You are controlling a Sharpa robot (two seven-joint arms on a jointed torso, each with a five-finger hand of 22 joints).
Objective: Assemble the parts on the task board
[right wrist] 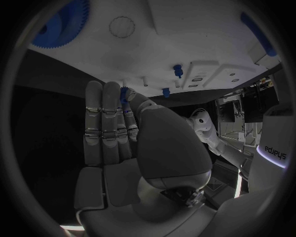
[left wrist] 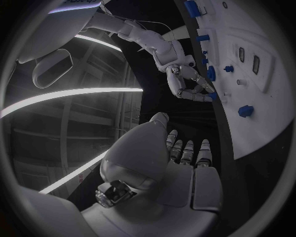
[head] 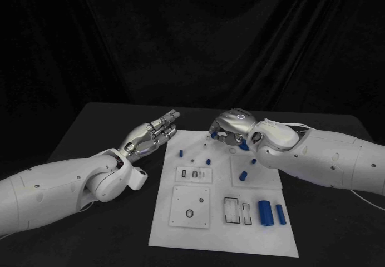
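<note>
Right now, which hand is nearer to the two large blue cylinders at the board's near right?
Right. The right hand hovers over the task board's far edge, beyond the cylinders; the left hand is off its far left corner, farther away.

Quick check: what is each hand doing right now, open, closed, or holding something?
Left hand: open, fingers stretched out, holding nothing.
Right hand: pinching a small blue part at the board's far edge.

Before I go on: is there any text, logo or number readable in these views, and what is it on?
"sharpa", seen turned and mirrored, so I am not sure of the letters: on the robot's white body panel in the right wrist view.
A dark lettered strip on the robot's white body panel in the left wrist view: too cut off and blurred to read.
The task board: no readable print or numbers.
</note>
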